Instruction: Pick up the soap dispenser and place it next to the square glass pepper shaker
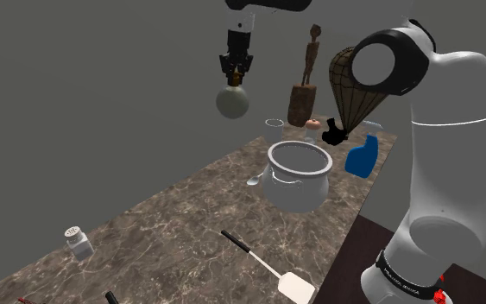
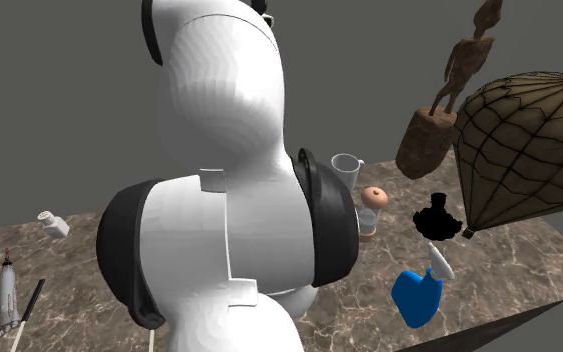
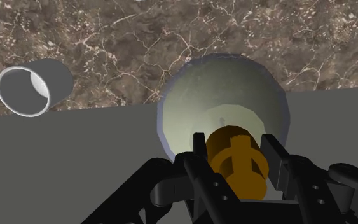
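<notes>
The jaws are clamped on the gold pump neck of the soap dispenser (image 1: 232, 101). It hangs high in the air over one edge of the brown veined bench (image 1: 172, 226); its long axis stands upright — neck up, round pale body down. The square pepper shaker (image 1: 78, 242) stands on the bench well apart, at the shoulder view's near left.

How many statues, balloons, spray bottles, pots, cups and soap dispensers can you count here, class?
Statue: 1
Balloon: 1
Spray bottle: 1
Pot: 1
Cup: 1
Soap dispenser: 1, in the claw
Total: 6
</notes>
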{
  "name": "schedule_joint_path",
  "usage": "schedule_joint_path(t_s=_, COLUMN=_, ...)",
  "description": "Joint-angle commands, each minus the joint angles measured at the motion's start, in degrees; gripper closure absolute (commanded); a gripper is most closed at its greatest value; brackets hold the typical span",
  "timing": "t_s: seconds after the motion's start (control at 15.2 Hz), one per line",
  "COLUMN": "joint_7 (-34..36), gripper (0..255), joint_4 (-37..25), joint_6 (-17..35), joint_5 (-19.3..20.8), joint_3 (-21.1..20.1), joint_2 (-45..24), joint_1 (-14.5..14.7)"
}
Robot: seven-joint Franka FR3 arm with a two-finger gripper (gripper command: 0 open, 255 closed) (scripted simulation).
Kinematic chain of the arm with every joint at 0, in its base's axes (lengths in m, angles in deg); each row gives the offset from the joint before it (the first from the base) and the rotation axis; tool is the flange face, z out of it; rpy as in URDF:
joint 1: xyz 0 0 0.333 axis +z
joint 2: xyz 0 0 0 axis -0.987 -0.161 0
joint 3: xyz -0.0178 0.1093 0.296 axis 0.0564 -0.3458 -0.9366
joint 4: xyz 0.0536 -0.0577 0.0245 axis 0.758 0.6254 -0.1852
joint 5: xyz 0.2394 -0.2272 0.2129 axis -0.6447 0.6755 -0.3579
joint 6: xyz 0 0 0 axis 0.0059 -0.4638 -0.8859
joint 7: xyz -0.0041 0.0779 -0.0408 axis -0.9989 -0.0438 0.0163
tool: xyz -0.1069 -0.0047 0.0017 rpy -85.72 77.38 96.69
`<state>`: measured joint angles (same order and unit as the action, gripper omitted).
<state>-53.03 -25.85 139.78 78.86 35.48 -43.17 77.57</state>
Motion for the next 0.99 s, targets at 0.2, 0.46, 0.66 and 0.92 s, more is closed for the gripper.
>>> schedule_joint_path(t_s=0.2, joint_7=5.08, gripper=255, joint_4=8.07, joint_6=2.81, joint_5=1.16, joint_3=-1.45, joint_2=5.55, joint_1=4.09)
schedule_joint_path(t_s=0.46, joint_7=9.92, gripper=255, joint_4=13.04, joint_6=4.51, joint_5=2.06, joint_3=-3.10, joint_2=9.02, joint_1=7.49)
schedule_joint_path(t_s=0.66, joint_7=13.68, gripper=255, joint_4=15.58, joint_6=5.35, joint_5=2.67, joint_3=-4.47, joint_2=10.84, joint_1=9.93)
schedule_joint_path(t_s=0.92, joint_7=18.79, gripper=255, joint_4=17.63, joint_6=6.04, joint_5=3.44, joint_3=-6.44, joint_2=12.32, joint_1=13.13)
